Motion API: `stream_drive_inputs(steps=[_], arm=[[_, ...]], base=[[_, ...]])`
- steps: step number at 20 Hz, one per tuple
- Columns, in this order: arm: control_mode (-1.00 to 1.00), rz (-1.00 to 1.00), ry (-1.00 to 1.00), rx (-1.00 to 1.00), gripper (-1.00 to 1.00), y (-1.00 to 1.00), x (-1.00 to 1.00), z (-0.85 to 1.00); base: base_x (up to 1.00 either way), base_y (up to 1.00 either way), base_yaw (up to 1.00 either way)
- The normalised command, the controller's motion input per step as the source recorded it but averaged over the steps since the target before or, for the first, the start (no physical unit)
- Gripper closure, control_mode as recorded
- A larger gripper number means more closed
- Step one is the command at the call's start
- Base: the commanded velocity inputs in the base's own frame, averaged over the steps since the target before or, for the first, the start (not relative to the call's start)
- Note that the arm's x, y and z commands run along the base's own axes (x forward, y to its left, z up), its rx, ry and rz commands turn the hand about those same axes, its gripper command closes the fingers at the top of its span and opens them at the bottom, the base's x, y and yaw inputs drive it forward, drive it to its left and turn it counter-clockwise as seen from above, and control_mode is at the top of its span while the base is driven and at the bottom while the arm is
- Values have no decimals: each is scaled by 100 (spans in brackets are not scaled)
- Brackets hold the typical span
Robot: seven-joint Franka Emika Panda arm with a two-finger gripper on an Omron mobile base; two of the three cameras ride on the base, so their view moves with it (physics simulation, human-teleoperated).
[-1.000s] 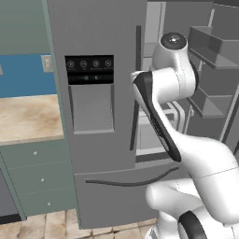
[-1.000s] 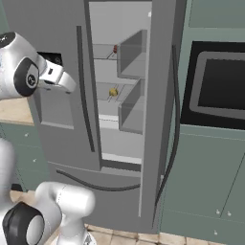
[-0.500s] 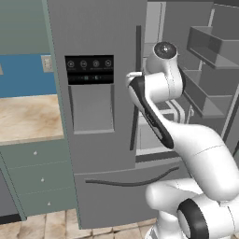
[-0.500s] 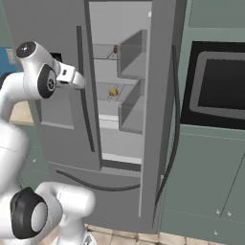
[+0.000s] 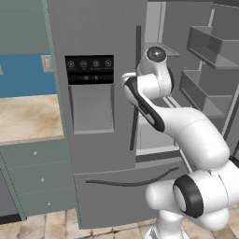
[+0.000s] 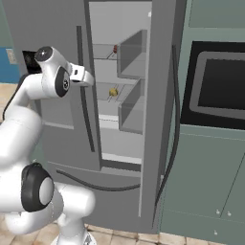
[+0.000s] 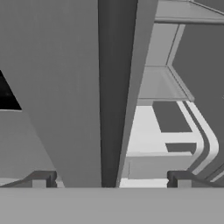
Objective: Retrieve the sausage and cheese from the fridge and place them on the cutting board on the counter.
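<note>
The right base view looks into the open fridge (image 6: pixel 158 95), where the sausage (image 6: pixel 115 49), a small dark red cylinder, lies at the back of an upper grey shelf and the cheese (image 6: pixel 113 92), a pale yellow lump, sits on the shelf below. From the left base view the beige marbled counter (image 5: pixel 25 116) shows beside the fridge, over green drawers. In the hand view the gripper (image 7: pixel 111 178) stands fully spread and empty (its tips straddling the dark door handle (image 7: pixel 114 87) without touching).
</note>
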Motion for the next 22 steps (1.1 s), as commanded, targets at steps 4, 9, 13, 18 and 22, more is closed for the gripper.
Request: stream_drive_inputs(steps=[4,9,13,18,22], arm=[[-100,0,0,0,-100,13,51,-11],[-100,0,0,0,-100,8,49,-6],[-100,0,0,0,-100,0,49,-8],[-100,0,-2,0,-100,0,42,-23],[-100,0,-2,0,100,0,45,-25]], base=[[0,0,0],[0,0,0],[0,0,0],[0,0,0],[0,0,0]])
